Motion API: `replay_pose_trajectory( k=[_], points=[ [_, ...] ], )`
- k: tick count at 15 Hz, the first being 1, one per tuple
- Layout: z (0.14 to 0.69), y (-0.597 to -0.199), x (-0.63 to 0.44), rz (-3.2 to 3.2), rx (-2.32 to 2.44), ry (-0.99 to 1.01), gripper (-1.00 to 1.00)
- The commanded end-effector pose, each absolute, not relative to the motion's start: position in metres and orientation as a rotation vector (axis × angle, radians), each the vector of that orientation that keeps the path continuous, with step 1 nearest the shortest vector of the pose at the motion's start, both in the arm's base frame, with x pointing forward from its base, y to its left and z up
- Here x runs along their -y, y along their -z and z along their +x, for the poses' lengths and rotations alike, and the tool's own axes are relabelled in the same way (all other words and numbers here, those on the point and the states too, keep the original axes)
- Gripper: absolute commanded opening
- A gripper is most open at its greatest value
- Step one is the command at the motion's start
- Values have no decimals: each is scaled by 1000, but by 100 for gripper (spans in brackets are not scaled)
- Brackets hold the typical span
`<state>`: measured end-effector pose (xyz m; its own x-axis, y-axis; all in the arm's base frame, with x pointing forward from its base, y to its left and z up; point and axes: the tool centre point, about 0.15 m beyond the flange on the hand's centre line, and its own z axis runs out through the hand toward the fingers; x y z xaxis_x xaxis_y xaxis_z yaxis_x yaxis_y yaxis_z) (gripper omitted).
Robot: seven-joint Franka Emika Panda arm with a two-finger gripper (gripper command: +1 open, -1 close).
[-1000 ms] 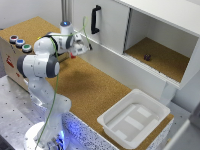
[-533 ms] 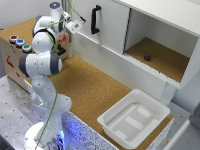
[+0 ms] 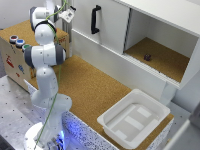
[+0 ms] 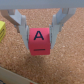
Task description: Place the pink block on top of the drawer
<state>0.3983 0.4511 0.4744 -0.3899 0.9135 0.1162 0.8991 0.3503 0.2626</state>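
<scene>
The tool (image 4: 41, 30) is gripping the pink block (image 4: 40, 42), its two fingers (image 4: 21, 26) pressing on opposite flat sides while the block's face marked A is facing the wrist camera, above the cork-covered counter (image 4: 65, 60). The block looks light, rigid and smooth-sided, so this side-on pinch seems sound, though a slack grip could let it slide. A yellow block (image 4: 2, 31) is sitting nearby.

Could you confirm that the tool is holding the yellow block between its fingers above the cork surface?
Not quite: the tool is holding the pink block, marked with an A, not a yellow one. The wrist view shows it clamped between the fingers above the cork surface; a yellow block lies apart at the edge, ungripped.
</scene>
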Motion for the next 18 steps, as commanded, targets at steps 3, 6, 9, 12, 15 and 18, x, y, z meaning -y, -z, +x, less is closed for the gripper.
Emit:
replay_pose_trajectory(
  k=[3,6,9,12,15,18],
  points=[
    [405,-454,-465,1964,-2582,-194,-100],
    [412,-447,-461,2157,-2458,-171,-100],
    [416,-452,-458,2225,-2330,-175,100],
    [411,-469,-451,2245,-2295,-243,100],
    [370,-510,-426,2021,-2208,-460,100],
    [345,-513,-390,2042,-2175,-451,100]
  ],
)
